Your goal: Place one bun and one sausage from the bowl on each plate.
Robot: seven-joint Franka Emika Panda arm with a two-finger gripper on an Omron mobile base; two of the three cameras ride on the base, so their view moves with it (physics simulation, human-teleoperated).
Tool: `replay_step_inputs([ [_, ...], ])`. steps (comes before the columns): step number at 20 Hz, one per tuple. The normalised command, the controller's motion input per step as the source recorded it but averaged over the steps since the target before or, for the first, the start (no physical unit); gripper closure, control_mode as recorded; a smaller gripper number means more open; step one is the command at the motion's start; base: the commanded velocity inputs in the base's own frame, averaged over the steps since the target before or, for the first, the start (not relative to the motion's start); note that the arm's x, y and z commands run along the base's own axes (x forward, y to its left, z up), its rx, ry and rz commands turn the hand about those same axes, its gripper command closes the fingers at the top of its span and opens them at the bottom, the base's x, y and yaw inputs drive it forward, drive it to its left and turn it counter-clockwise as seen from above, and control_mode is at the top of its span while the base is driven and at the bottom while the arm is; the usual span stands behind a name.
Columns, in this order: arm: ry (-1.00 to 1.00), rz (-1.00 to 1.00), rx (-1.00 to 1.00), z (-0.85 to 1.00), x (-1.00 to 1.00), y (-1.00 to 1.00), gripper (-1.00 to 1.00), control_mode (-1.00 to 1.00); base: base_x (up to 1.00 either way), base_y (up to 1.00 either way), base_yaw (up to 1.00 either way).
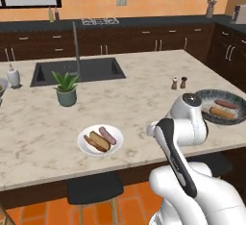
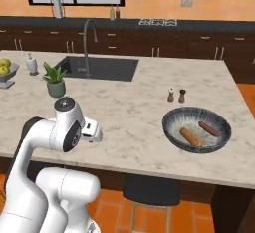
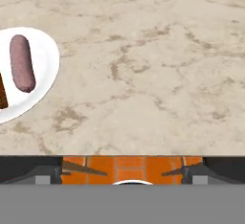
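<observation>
A glossy white plate [image 1: 85, 147] near the counter's front edge carries a tan bun [image 1: 97, 142] and a pale pink sausage [image 1: 108, 135] side by side. In the hand view the plate [image 3: 44, 70] sits at the left with the sausage [image 3: 22, 63] on it and a sliver of the bun [image 3: 2, 93] at the edge. The dark grey-blue bowl [image 2: 172, 120] to the right holds another bun [image 2: 191, 137] and a dark red-brown sausage [image 2: 209, 128]. My gripper [image 3: 127, 171] hangs open and holds nothing, over the counter's front edge just right of the white plate.
A potted plant [image 1: 66, 90] and the sink [image 1: 77, 71] lie behind the white plate. Salt and pepper shakers [image 1: 178, 82] stand behind the bowl. A pedestal bowl of fruit [image 2: 6, 70] is at the far left. A dark stool [image 1: 93, 188] sits under the counter's edge.
</observation>
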Motion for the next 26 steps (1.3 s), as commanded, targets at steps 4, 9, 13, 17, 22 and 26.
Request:
replay_step_inputs([
  [4, 0.0, 0.0, 0.0, 0.0, 0.0, 0.0, -1.0, 1.0, 0.0, -1.0, -0.03],
  [9, 0.0, 0.0, 0.0, 0.0, 0.0, 0.0, -1.0, 1.0, 0.01, -1.0, 0.0],
  [13, 0.0, 0.0, 0.0, 0.0, 0.0, 0.0, -1.0, 1.0, 0.01, -0.88, 0.0],
  [17, 0.02, 0.0, 0.0, 0.0, 0.16, -0.02, -1.0, -1.0, 0.0, -0.05, -0.01],
  [22, 0.23, 0.06, -0.11, 0.34, 0.94, 0.05, -1.0, -1.0, 0.0, 0.0, 0.0],
  [26, 0.31, 0.01, -0.03, 0.21, 1.0, -0.04, -1.0, -1.0, 0.0, 0.0, 0.0],
])
